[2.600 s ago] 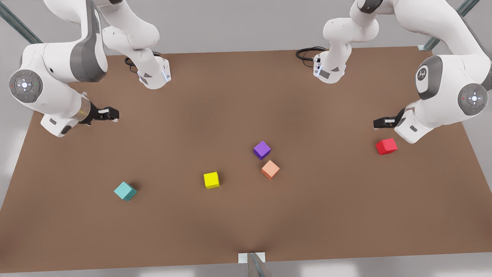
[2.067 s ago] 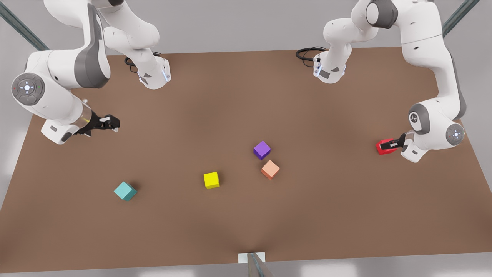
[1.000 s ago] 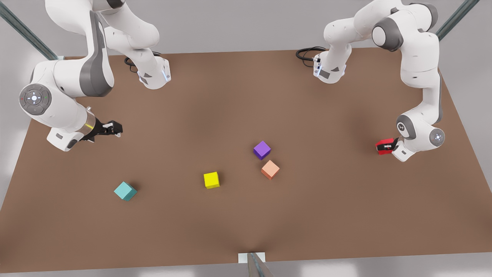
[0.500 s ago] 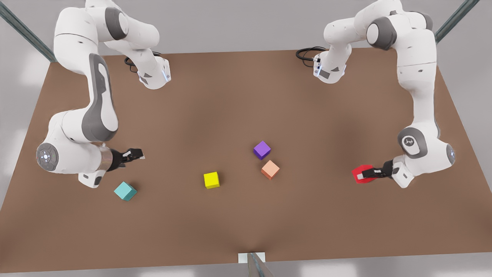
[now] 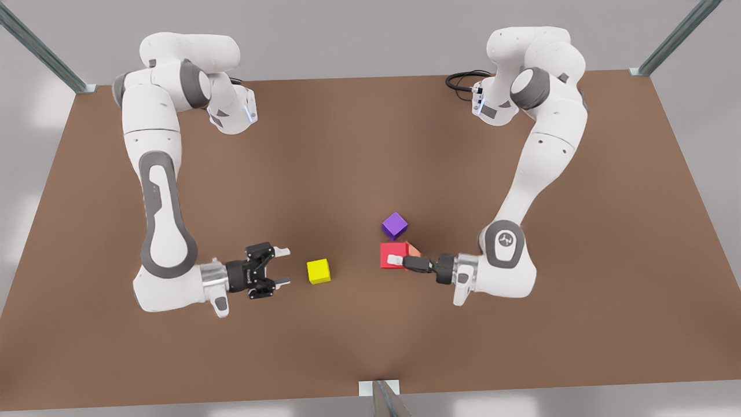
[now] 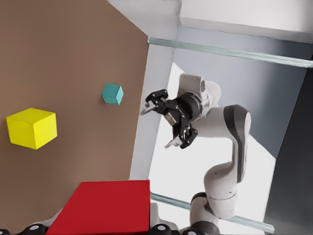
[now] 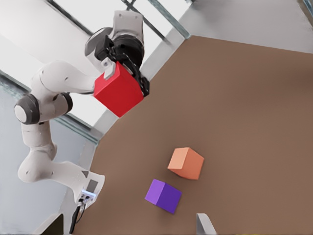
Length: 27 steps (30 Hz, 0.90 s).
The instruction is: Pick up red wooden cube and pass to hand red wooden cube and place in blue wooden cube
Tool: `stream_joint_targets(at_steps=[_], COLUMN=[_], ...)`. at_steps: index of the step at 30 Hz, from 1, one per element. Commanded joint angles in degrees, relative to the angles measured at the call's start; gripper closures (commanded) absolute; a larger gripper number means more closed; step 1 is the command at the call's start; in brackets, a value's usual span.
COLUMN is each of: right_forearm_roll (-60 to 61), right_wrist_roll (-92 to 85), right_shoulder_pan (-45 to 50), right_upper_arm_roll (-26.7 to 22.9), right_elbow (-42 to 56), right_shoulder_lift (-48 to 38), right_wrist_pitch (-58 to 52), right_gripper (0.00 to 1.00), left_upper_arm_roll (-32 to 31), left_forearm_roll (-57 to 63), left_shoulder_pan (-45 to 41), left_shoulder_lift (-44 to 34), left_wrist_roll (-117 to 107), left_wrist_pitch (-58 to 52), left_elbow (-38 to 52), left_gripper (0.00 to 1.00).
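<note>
Both arms have swung in toward the middle of the brown surface (image 5: 370, 145) since half a second ago, and the red wooden cube (image 5: 389, 252) has come along from the right side of the front view.

We see the left gripper (image 5: 397, 260) just right of the middle of the front view, its jaws pinching the red wooden cube from two sides. The cube is held up off the surface and hides part of the orange cube (image 5: 414, 251). The purple cube (image 5: 394, 225) sits just above them in the frame.

We see the right gripper (image 5: 283, 267) at the lower left of the middle, with its jaws spread wide and nothing in them. It points at the yellow cube (image 5: 318, 271), which lies between the two grippers.

The blue wooden cube (image 6: 112, 94) rests on the surface, past the yellow cube in the left wrist view.
</note>
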Motion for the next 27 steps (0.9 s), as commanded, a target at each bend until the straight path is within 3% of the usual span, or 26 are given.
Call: stream_joint_targets(at_steps=[1,17,27], right_forearm_roll=[6.1,16.5,17.8], right_wrist_roll=[-58.9,-51.9,-50.8], right_shoulder_pan=[0.1,8.0,9.5], right_upper_arm_roll=[0.9,1.2,4.3], right_elbow=[-0.3,-0.6,-2.1], right_shoulder_lift=[0.3,2.8,2.7], right_wrist_pitch=[1.4,18.9,19.5], right_gripper=[0.0,0.0,0.0], left_upper_arm_roll=[-0.1,-0.2,-0.2], left_forearm_roll=[-3.8,-4.1,-3.9], left_shoulder_pan=[-0.1,-2.5,-2.2], left_shoulder_lift=[0.2,2.0,1.8], left_wrist_roll=[-6.6,-1.5,5.6], left_wrist_pitch=[1.3,4.3,4.0], left_elbow=[0.1,0.3,0.1], left_gripper=[0.34,0.34,0.34])
